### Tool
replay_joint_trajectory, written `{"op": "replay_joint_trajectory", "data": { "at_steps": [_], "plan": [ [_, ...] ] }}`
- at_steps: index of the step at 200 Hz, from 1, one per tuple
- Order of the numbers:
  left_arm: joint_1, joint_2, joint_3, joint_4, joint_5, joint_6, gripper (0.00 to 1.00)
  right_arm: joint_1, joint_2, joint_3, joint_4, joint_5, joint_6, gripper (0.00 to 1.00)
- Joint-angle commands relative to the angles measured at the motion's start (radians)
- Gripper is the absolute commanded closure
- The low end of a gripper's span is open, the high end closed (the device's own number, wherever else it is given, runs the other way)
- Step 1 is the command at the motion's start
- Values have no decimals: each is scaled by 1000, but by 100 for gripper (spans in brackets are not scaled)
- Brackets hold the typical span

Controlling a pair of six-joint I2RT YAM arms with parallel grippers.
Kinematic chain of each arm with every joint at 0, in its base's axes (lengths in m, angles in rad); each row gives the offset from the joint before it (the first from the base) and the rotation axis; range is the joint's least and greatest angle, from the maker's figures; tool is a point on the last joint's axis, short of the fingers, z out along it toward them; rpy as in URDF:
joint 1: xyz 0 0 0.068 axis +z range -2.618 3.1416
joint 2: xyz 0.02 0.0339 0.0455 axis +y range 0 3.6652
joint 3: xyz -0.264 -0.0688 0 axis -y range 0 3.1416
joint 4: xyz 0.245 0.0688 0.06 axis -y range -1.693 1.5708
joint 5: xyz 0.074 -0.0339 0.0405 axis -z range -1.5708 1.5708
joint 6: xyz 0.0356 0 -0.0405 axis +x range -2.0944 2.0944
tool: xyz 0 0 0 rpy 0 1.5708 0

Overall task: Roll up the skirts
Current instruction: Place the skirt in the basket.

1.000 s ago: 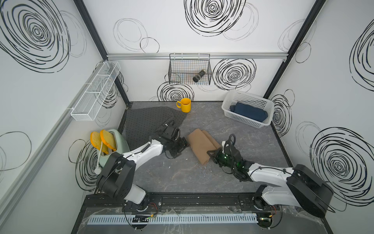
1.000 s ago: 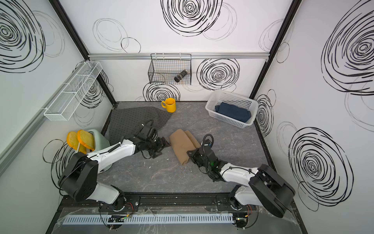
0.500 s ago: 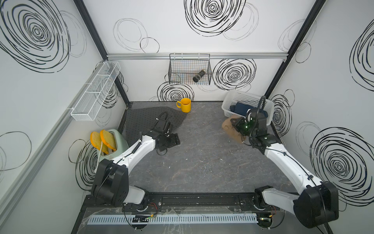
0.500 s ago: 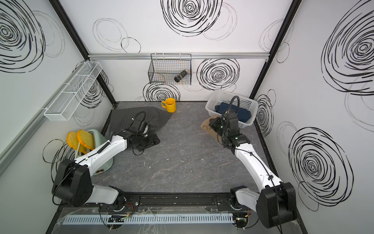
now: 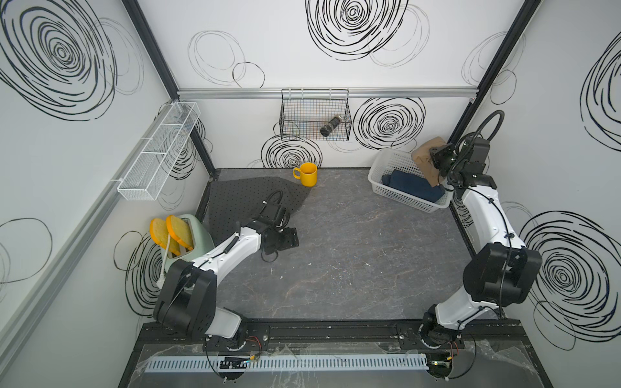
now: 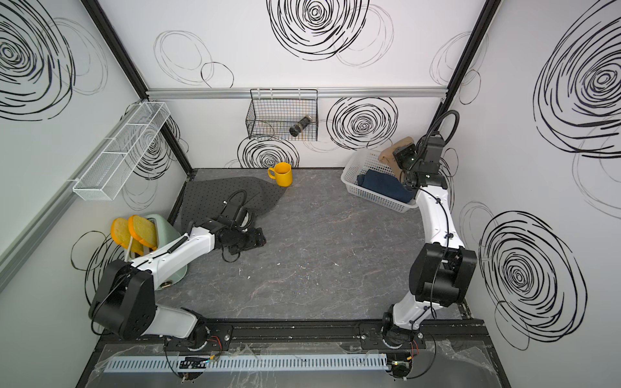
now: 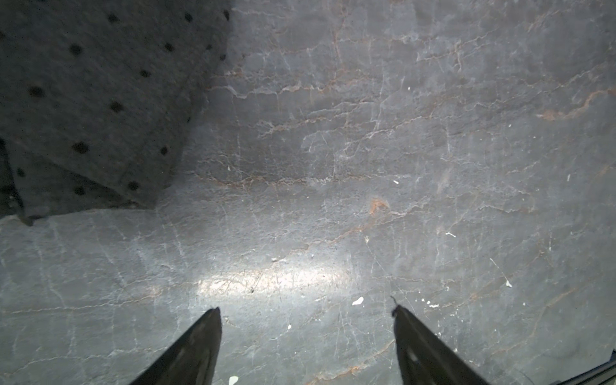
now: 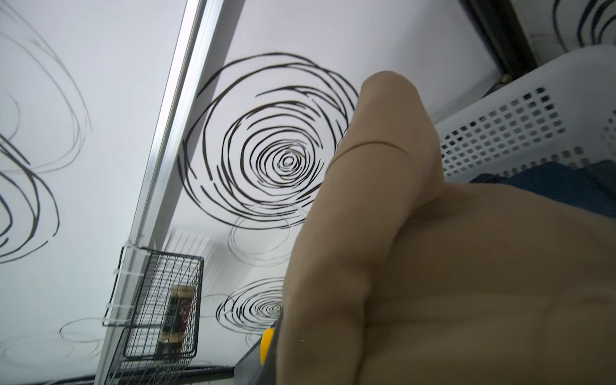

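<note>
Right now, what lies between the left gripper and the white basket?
Nothing: only bare grey table runs from the left gripper to the basket, as both top views show. The yellow mug stands off that line, nearer the back wall.

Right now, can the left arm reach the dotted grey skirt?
Probably yes. The left gripper hangs open over bare table right beside the dotted grey skirt, which lies spread flat with nothing between them.

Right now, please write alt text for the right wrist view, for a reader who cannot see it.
A tan skirt fills much of the picture, close to the camera. Beyond it are a white basket holding a dark blue skirt, and a black wire basket on the wall.
</note>
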Motion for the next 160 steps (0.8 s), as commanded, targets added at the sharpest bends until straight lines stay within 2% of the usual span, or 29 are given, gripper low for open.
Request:
{"op": "replay_joint_trajectory", "data": {
  "at_steps": [1,40,52,80,104,160],
  "plan": [
    [6,-3,-14,38,27,12,16,0,-10,54,5,151,-11,100],
    [3,12,-25,51,63,11,17,5,-7,-1,93,331,85,100],
    [-4,15,-27,54,67,11,17,18,1,5,99,420,108,100],
    [-22,21,-32,59,72,14,17,50,89,163,-1,598,91,100],
    [-34,25,-33,62,77,15,17,70,150,221,21,667,71,100],
    [-38,52,-41,76,109,18,17,186,376,383,-90,937,139,100]
  ]
}}
